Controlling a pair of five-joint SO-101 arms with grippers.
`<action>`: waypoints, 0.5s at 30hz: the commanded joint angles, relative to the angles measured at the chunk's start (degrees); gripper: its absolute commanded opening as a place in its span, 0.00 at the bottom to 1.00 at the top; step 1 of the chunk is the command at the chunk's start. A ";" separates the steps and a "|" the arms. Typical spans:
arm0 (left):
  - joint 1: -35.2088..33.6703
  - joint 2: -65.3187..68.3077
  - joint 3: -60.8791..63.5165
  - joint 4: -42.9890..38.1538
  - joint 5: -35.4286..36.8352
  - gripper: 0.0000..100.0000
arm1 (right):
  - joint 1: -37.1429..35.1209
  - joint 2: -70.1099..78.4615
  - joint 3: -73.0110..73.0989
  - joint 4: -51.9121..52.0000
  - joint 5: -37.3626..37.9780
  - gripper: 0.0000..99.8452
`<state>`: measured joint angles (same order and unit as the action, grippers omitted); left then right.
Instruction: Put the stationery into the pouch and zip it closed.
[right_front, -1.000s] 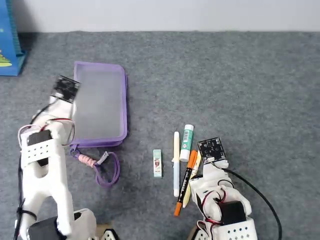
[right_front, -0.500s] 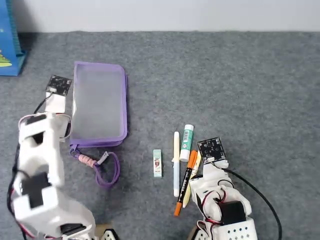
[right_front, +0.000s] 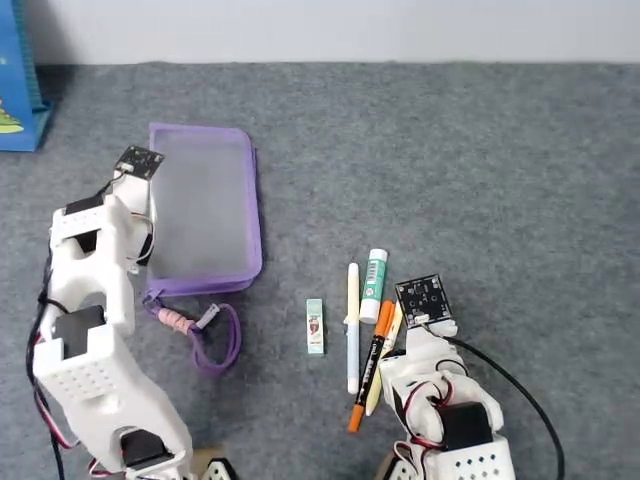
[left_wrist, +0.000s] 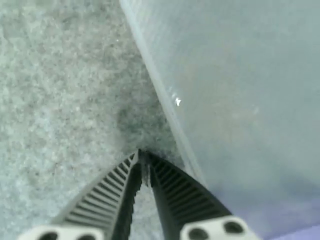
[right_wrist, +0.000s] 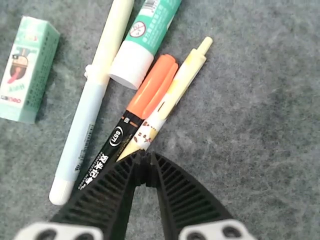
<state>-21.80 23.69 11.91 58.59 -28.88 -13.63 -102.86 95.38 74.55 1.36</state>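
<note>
The purple-rimmed translucent pouch (right_front: 205, 210) lies flat at the left of the grey mat. My left gripper (left_wrist: 143, 159) is shut with nothing in it, its tips at the mat right beside the pouch's edge (left_wrist: 170, 110). The stationery lies together at the front right: a mint eraser (right_front: 315, 326), a pale pen (right_front: 352, 330), a glue stick (right_front: 374, 285), an orange marker (right_front: 370, 372) and a cream pen (right_front: 386, 345). My right gripper (right_wrist: 145, 165) is shut and empty just above the orange marker (right_wrist: 145, 97) and cream pen (right_wrist: 176, 92).
A purple strap loop with a pink pull (right_front: 205, 335) trails from the pouch's near corner. A blue box (right_front: 15, 85) stands at the far left edge. The left arm (right_front: 95, 260) runs along the pouch's left side.
The left arm's wrist came down beside the pouch's edge. The pouch shifted slightly to the right. The right arm and the stationery stayed put.
</note>
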 joint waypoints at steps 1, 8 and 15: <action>4.48 -3.87 -1.98 5.19 -0.18 0.02 | 0.48 -1.10 1.05 -0.75 -0.26 0.01; 14.77 -6.07 -1.98 13.54 2.55 0.02 | 0.57 -1.10 1.05 -0.75 -0.18 0.01; 17.32 -10.37 -1.98 14.42 8.97 0.02 | 6.55 -1.10 0.35 -1.80 -0.18 0.01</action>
<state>-5.27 19.03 12.09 71.96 -22.29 -10.55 -102.86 95.38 74.11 1.36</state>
